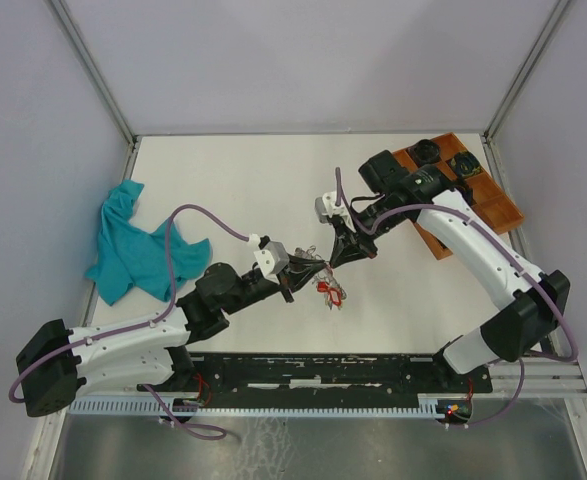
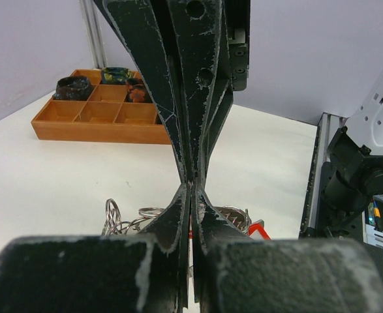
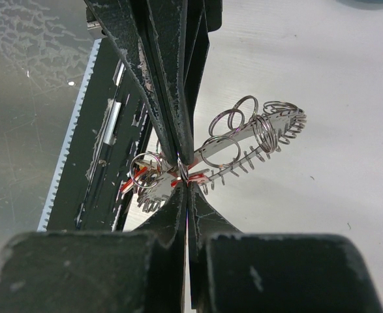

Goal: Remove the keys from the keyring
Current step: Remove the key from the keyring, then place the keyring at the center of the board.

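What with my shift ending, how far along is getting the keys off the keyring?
Done: nothing yet; no key lies apart on the table. In hand: the right gripper pinches the keyring and the left gripper is shut on it too. Left: every key, red tag and all, must come off.

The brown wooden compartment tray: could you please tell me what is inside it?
The wooden tray holds three dark round items in its far compartments; the near ones show bare wood. The right gripper hides its right end.

One wooden tray [image 1: 490,204]; left of it, one keyring [image 3: 240,145], a left tool [image 1: 306,268] and a right tool [image 1: 336,261]; farther left, one teal cloth [image 1: 133,250]; keys [image 1: 329,291] too tangled to count.
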